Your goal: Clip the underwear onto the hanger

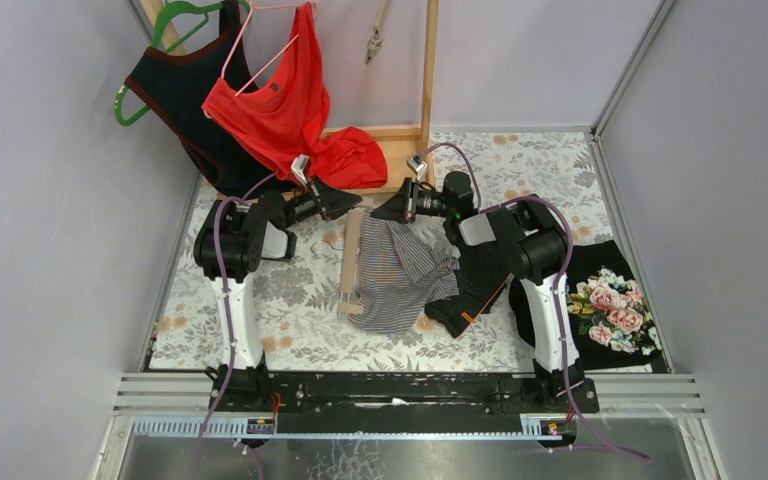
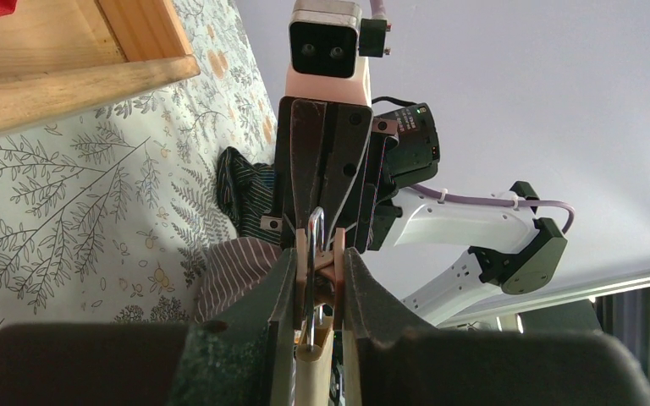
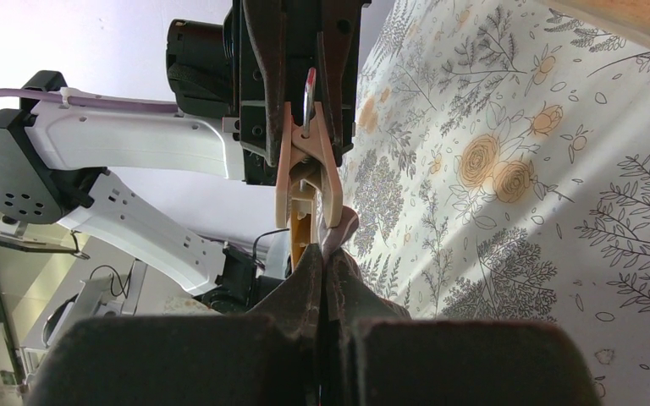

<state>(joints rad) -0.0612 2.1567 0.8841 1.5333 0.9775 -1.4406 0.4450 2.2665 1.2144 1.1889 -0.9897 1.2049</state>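
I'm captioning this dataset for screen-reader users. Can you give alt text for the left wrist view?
The left hand squeezes a pale clip on the wooden hanger, with the right hand facing it just beyond. Striped underwear lies on the floral tablecloth to the left, below a wooden frame.

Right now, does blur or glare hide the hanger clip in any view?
No. Top external: evenly lit, sharp. Left wrist: left tool dark and soft up close, lower-right corner blown out, hanger clip clear. Right wrist: right tool dark, blurred; hanger clip sharp; soft shadows on tablecloth.
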